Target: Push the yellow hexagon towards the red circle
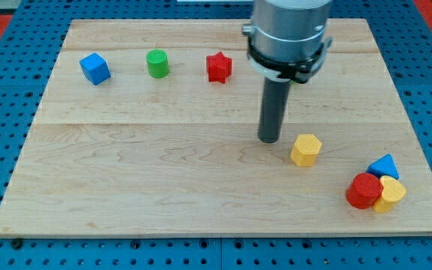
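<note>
My tip sits right of centre in the frame, just left of and slightly above the yellow hexagon, close but with a sliver of board showing between them. There are no jaws here, only a bare rod holding nothing. The red circle waits at lower right, packed against a blue triangle and a second yellow block. The risk as I see it: an off-centre push lets the hexagon skid upward past the cluster, or overshoot scatters those neighbours.
</note>
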You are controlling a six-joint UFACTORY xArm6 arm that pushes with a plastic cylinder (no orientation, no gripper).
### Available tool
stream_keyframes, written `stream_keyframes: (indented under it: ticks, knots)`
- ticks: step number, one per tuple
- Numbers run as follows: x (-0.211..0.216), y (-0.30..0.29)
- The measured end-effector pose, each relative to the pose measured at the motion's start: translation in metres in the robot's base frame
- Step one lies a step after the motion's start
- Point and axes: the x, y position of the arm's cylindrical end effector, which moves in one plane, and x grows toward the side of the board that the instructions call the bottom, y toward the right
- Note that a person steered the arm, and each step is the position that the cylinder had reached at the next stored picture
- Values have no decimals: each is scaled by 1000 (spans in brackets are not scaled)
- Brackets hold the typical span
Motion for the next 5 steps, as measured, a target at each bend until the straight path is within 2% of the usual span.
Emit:
stream_keyframes:
  ticks: [1,2,4,5]
  knots:
    - [5,45]
    - [7,61]
    - [18,-17]
    - [31,5]
